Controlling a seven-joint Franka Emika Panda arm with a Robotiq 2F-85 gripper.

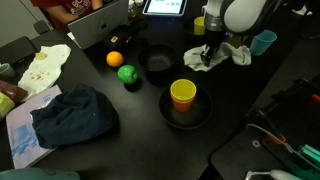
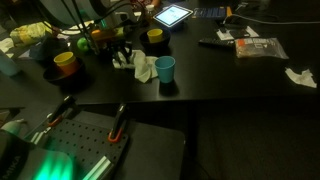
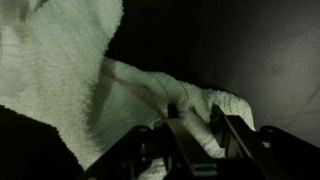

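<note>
A crumpled white cloth point(image 1: 228, 56) point(image 2: 145, 68) lies on the black table near the back, next to a blue cup point(image 1: 263, 42) point(image 2: 165, 68). My gripper point(image 1: 208, 56) point(image 2: 125, 52) points straight down onto the cloth's edge. In the wrist view the cloth point(image 3: 60, 70) fills the left and middle. A raised fold of it sits between the two dark fingers, and the gripper point(image 3: 195, 112) is part open around that fold. The cloth still rests on the table.
A yellow cup point(image 1: 183, 94) stands in a black bowl point(image 1: 186, 116) at mid-table. Another black bowl point(image 1: 156, 63), an orange point(image 1: 114, 59) and a green ball point(image 1: 127, 74) lie to one side. A dark blue rag point(image 1: 75, 115) lies near the front, and a tablet point(image 1: 165, 6) at the back.
</note>
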